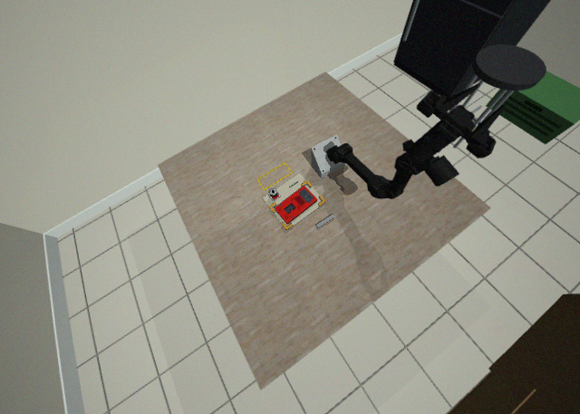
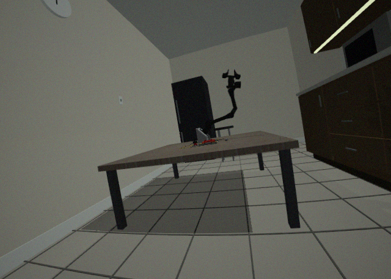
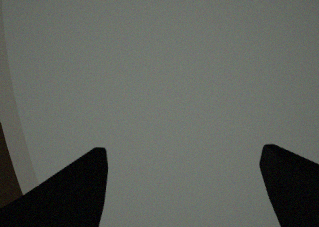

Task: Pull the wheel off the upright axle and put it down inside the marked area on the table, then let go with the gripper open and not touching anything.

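Observation:
The wheel point(image 1: 273, 192) is a small dark round thing with a pale centre, at the left corner of a cream board point(image 1: 282, 192). It looks seated on the upright axle, which is too small to make out. The marked area point(image 1: 285, 163) is a yellow dashed rectangle on the table just beyond the board, with nothing seen inside it. My gripper point(image 1: 490, 91) point(image 2: 231, 70) point(image 3: 186, 158) is open and empty, raised high above and far from the wheel, with its fingers pointing upward. The wrist view shows only a pale surface between the fingers.
A red panel point(image 1: 283, 214) with orange corner brackets lies on the board. A grey bar point(image 1: 324, 221) lies beside it. A pale wedge-shaped block point(image 1: 320, 160) stands at the arm's base. A stool point(image 1: 510, 66) and black fridge point(image 1: 445, 30) point(image 2: 190, 105) stand beyond the table.

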Available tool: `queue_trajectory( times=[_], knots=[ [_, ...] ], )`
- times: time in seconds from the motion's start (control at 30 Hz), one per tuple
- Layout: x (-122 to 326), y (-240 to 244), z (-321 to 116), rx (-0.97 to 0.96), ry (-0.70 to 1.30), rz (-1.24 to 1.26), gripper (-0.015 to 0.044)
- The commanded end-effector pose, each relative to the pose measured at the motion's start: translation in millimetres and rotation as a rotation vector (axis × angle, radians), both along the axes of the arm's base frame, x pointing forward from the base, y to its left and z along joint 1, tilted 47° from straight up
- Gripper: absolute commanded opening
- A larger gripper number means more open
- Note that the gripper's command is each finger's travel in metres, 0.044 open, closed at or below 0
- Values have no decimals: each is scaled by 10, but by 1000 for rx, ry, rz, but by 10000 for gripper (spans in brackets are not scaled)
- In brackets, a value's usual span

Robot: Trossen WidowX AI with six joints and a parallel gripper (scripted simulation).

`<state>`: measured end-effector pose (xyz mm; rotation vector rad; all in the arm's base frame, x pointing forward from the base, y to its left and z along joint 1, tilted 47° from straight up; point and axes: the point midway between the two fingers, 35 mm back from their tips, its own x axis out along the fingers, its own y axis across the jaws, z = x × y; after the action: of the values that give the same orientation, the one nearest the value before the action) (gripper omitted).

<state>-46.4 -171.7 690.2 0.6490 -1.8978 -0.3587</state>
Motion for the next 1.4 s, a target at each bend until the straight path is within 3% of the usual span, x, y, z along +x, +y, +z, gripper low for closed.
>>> queue_trajectory(
  times=[0.0, 0.63, 1.17, 1.37],
  knots=[
    [182, -473, -201, 127, 52, 62, 300],
    [1197, -1733, -1183, 563, 310, 300, 300],
    [2233, -2092, -2252, 839, 574, 554, 300],
    [2432, -2123, -2493, 896, 646, 595, 300]
  ],
)
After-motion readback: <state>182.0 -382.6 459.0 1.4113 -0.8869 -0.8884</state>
